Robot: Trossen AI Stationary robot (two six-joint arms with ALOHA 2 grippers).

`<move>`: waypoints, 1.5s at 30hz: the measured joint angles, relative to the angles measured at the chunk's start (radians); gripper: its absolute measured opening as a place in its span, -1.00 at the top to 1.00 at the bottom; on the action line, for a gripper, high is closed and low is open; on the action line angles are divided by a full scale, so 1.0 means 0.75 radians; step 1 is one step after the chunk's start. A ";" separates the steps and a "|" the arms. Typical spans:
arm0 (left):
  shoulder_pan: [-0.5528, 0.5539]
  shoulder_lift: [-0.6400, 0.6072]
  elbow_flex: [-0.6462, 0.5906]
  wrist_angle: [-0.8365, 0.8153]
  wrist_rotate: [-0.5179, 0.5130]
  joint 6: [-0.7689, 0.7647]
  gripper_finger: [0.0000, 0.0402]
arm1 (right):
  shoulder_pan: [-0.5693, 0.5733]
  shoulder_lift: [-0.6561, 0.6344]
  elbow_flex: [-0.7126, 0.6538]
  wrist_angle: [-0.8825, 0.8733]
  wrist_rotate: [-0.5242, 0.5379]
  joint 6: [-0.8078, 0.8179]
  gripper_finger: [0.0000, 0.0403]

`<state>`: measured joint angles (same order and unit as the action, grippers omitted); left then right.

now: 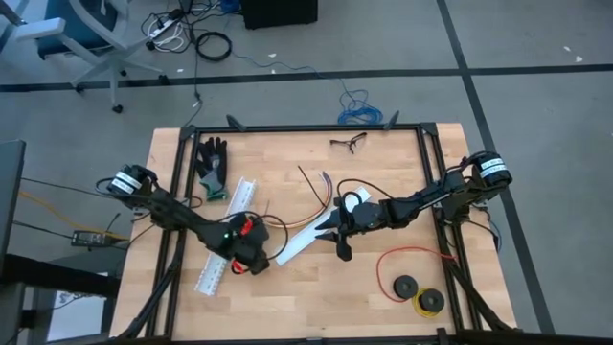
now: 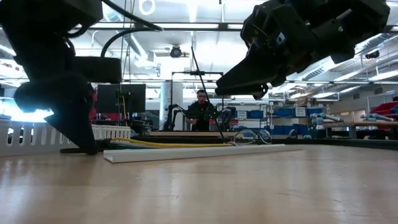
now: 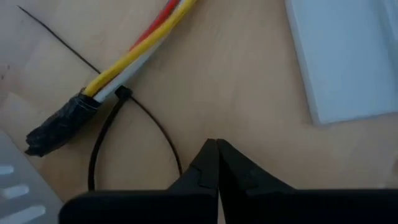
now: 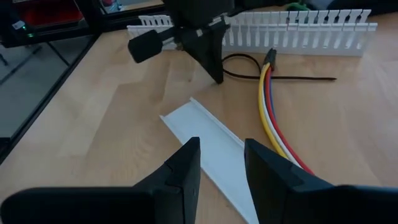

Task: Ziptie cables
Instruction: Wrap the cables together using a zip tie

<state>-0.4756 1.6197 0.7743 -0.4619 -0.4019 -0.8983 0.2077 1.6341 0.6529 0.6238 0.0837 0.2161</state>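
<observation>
- My left tool [image 3: 217, 149] sits low on the surface [image 1: 316, 287], tips pinched together with nothing visibly between them. It is just beside the black zip tie [image 3: 134, 124], which passes under the cables [image 3: 146, 43] near their dark taped end, probably so the tie's tail is within reach for cinching.
- The cables lie left of centre, yellow, white and red strands running back toward the middle, beside a flat white cover strip [image 4: 211, 140].
- My right tool [image 4: 221, 165] hovers over that strip, fingers partly apart and empty — placed, I judge, to steady the bundle.
- The slotted white channel [image 4: 298, 34] stays behind, out of the way.
</observation>
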 joint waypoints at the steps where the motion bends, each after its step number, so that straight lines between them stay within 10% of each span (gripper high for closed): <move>1: -0.014 0.001 0.032 -0.051 0.009 -0.002 0.99 | 0.000 0.000 0.000 0.003 0.000 0.000 0.44; 16: -0.065 -0.002 0.091 -0.176 -0.263 -0.060 0.73 | 0.000 0.000 0.000 0.013 0.001 -0.035 0.44; 25: -0.065 -0.005 -0.123 0.133 -0.245 -0.211 0.55 | 0.000 0.000 0.000 0.015 0.001 -0.035 0.44; 32: -0.096 -0.009 -0.188 0.285 -0.281 -0.237 0.95 | 0.000 0.000 0.000 0.038 0.001 -0.034 0.44; 45: -0.222 -0.003 -0.056 0.155 -0.435 -0.239 0.99 | 0.000 -0.001 0.000 0.049 0.001 -0.033 0.44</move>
<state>-0.6420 1.6173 0.7320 -0.3456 -0.7283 -1.0779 0.2077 1.6337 0.6529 0.6605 0.0841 0.1913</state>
